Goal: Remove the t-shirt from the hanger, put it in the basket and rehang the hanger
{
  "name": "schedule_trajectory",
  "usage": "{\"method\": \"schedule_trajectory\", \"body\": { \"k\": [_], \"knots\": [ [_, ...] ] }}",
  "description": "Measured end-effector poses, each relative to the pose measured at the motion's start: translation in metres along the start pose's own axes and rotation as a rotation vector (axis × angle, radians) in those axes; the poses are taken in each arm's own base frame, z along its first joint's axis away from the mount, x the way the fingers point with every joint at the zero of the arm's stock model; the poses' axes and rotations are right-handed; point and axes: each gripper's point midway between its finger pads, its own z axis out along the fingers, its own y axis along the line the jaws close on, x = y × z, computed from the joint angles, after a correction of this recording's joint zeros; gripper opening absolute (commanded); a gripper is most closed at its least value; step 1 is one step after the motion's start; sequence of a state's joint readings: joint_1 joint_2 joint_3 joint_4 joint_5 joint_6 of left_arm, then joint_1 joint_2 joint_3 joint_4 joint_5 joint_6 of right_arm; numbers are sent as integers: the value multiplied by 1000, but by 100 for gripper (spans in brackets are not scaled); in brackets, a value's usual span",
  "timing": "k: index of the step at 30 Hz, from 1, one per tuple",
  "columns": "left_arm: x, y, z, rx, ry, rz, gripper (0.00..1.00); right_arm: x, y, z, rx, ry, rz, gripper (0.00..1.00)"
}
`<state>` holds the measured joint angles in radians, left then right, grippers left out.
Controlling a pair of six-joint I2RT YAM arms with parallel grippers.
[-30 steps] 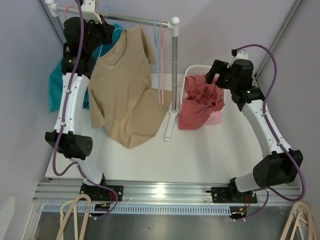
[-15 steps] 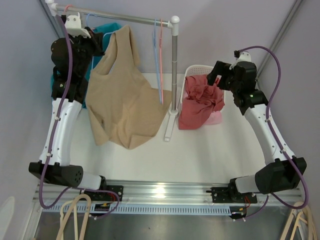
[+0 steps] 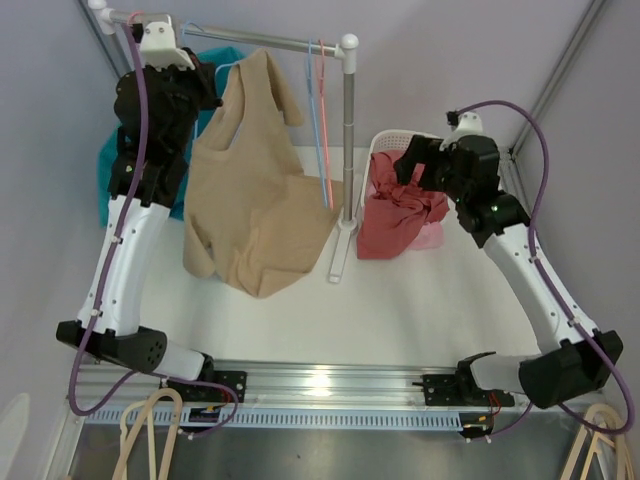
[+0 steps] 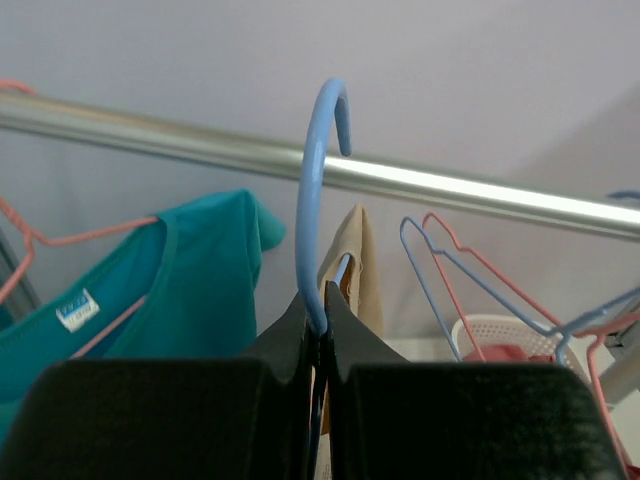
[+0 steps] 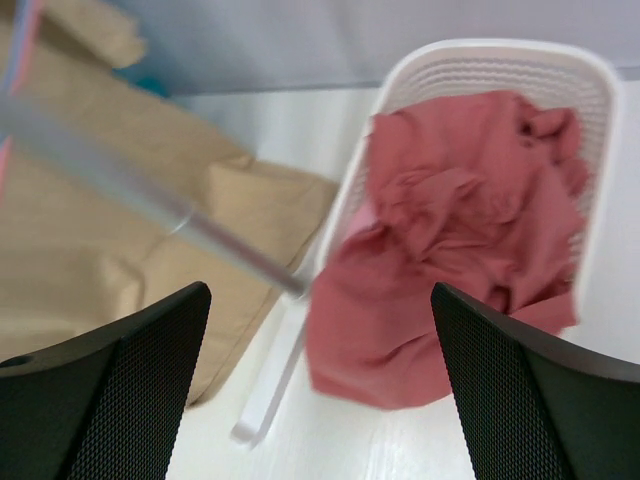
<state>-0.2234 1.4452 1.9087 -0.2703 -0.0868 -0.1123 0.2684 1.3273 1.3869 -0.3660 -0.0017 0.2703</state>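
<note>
While upright, hanger [image 4: 303,200] within left tool [image 4: 320,306]

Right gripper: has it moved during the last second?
Yes. The right gripper has shifted left, further over the white basket, toward the rack post.

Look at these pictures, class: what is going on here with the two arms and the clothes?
The left gripper is shut on the neck of the blue hanger, up by the rail. The tan t-shirt hangs from that hanger, not yet off, its hem resting on the table. The right gripper hovers open over the white basket holding a red garment.
</note>
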Motion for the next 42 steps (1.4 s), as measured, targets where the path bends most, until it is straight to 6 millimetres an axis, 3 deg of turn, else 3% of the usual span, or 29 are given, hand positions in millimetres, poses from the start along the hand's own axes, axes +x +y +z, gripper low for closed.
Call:
{"method": "schedule_trajectory", "body": {
  "k": [3, 7, 12, 15, 20, 25, 36, 37, 39, 40, 42],
  "knots": [
    [9, -10, -13, -49, 48, -6, 1, 15, 43, -22, -106, -1, -55, 97],
    [16, -13, -44, -158, 98, -12, 1, 33, 103, -68, -288, -32, -138, 96],
    [19, 11, -87, -346, 126, -33, 0, 51, 165, -129, -516, -84, -196, 94],
    [23, 30, -103, -476, 137, -46, 1, 63, 195, -151, -620, -84, -212, 94],
    [50, 45, -112, -656, 191, -1, 1, 114, 251, -160, -748, -3, -278, 96],
    [83, 49, -109, -722, 257, 64, 1, 156, 279, -155, -802, 77, -322, 96],
    [97, 48, -104, -752, 273, 58, 1, 183, 317, -147, -869, 114, -313, 93],
    [99, 48, -104, -753, 278, 61, 1, 184, 320, -145, -872, 114, -312, 85],
    [104, 47, -102, -755, 287, 64, 1, 189, 326, -144, -883, 119, -319, 58],
    [107, 47, -101, -756, 292, 66, 1, 192, 329, -143, -888, 122, -320, 34],
    [110, 46, -99, -754, 301, 72, 1, 197, 334, -141, -900, 136, -323, 2]
  ]
}}
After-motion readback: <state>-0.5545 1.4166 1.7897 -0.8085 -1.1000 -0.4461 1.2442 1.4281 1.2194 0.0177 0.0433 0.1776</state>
